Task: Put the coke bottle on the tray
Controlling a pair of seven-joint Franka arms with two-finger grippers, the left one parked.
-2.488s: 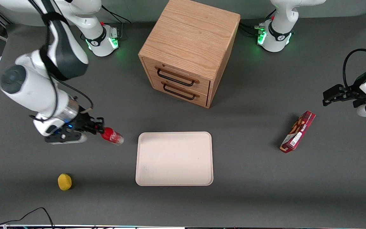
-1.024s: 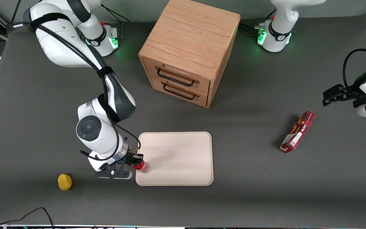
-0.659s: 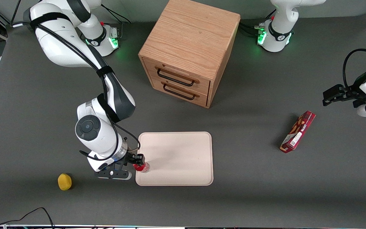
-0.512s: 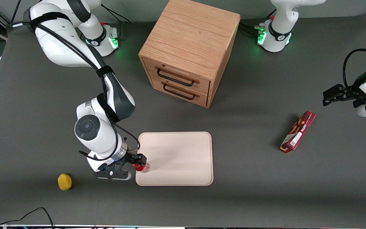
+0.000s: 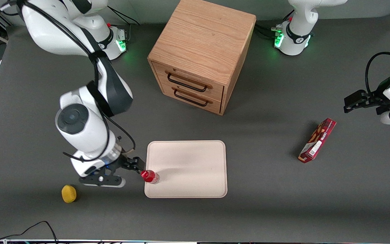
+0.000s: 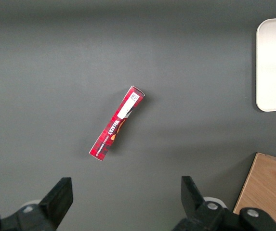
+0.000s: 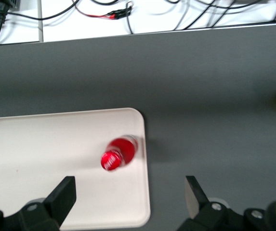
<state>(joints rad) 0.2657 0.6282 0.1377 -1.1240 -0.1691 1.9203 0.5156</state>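
One coke bottle (image 5: pixel 150 176) stands upright on the tray (image 5: pixel 195 169), near the corner closest to the working arm. The gripper (image 5: pixel 136 165) hovers just beside it, fingers spread, holding nothing. The bottle looks light, rigid, smooth and easily tipped; its body below the cap seems the best hold. Also on the worktop (image 5: pixel 269 189): one snack box (image 5: pixel 317 140), one yellow ball (image 5: pixel 68 194), one drawer cabinet (image 5: pixel 200 54).

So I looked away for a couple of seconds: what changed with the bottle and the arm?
The pincer carried the coke bottle from the table onto the tray, let go, and drew back open toward the working arm's end. The bottle now stands upright by the tray's edge. The tray, the drawer cabinet, the snack box and the yellow ball stayed put.
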